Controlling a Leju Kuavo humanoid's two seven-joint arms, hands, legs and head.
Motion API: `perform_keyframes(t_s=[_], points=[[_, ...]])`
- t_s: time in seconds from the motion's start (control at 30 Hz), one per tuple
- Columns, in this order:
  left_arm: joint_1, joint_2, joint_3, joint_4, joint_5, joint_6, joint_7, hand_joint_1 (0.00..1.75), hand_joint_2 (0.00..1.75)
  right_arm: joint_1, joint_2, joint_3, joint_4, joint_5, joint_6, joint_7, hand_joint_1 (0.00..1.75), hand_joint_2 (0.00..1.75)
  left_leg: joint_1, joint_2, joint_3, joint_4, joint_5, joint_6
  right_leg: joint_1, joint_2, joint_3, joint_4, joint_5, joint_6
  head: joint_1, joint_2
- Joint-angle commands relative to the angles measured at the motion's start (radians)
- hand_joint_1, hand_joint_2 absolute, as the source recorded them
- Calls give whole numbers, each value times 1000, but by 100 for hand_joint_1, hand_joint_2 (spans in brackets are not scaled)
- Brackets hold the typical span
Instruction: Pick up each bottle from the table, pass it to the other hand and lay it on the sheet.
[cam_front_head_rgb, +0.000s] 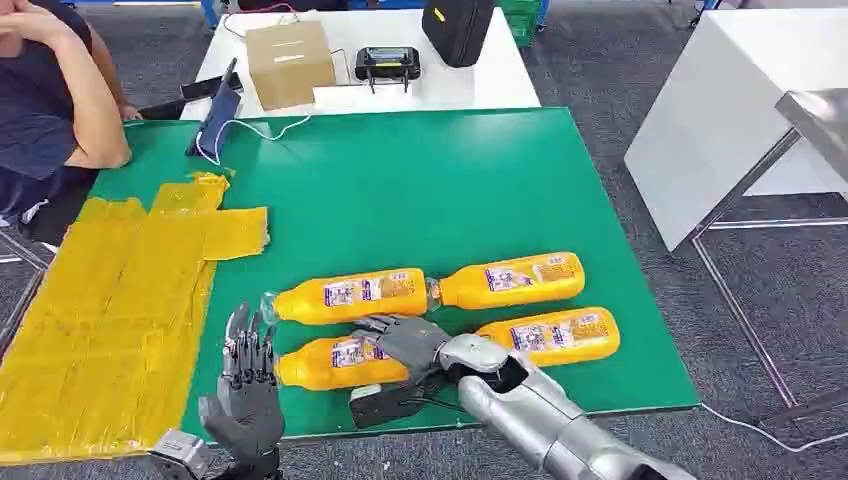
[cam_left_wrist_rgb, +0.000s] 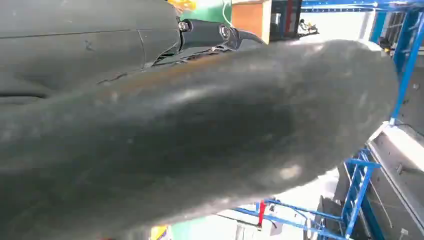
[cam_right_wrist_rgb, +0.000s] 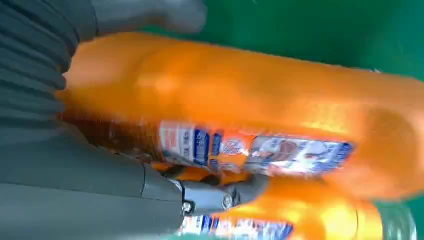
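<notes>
Several orange bottles lie on their sides on the green table (cam_front_head_rgb: 420, 180): two at the back (cam_front_head_rgb: 350, 296) (cam_front_head_rgb: 515, 280), one at the near right (cam_front_head_rgb: 555, 335) and one at the near left (cam_front_head_rgb: 325, 363). My right hand (cam_front_head_rgb: 400, 345) lies over the near-left bottle. In the right wrist view its thumb (cam_right_wrist_rgb: 150, 15) and a finger (cam_right_wrist_rgb: 225, 197) wrap that bottle (cam_right_wrist_rgb: 250, 95). My left hand (cam_front_head_rgb: 245, 385) stands upright by the bottle's cap end, fingers spread, holding nothing. The yellow sheet (cam_front_head_rgb: 100, 320) covers the table's left side.
A person (cam_front_head_rgb: 50, 100) sits at the far left corner. Behind the green table a white table carries a cardboard box (cam_front_head_rgb: 288, 62), a black device (cam_front_head_rgb: 387, 62) and a black bag (cam_front_head_rgb: 458, 28). A propped phone (cam_front_head_rgb: 218, 115) stands at the back left. A white bench (cam_front_head_rgb: 720, 110) stands to the right.
</notes>
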Motion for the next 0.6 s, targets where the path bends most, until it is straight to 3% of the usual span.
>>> perform_keyframes(t_s=[0.03, 0.13, 0.4, 0.5, 0.6], points=[[10, -50, 88, 19, 20, -11, -27, 0, 0, -91, -176, 274, -58, -75, 74, 79, 175, 175, 0, -6, 3, 0, -1, 0, -1, 4, 4, 0, -2, -1, 0, 0], [10, -50, 92, 20, 36, -4, -27, 0, 0, -84, -167, 285, -37, -72, 60, 93, 171, 175, -1, -5, 4, 0, -2, 0, -2, 5, 6, -1, -2, -1, 0, 0], [12, -50, 141, 14, 217, 68, -27, 0, 0, 16, -12, 319, 243, -12, -101, 157, 175, 175, 0, -4, 10, -4, -2, -1, -1, 5, 10, -4, -1, -2, 0, 0], [15, -50, 157, 22, 299, 179, -27, 0, 0, 69, 3, 265, 260, -6, -162, 204, 175, 175, 0, 4, 18, -3, -7, -2, -1, 7, 14, -3, -2, -3, 0, 0], [31, -50, 191, -64, 424, 425, -27, 0, 0, 152, 47, 155, 237, -30, -287, 275, 175, 175, 2, 9, 29, -2, -18, -1, 0, 9, 15, -3, -11, -5, 0, 0]])
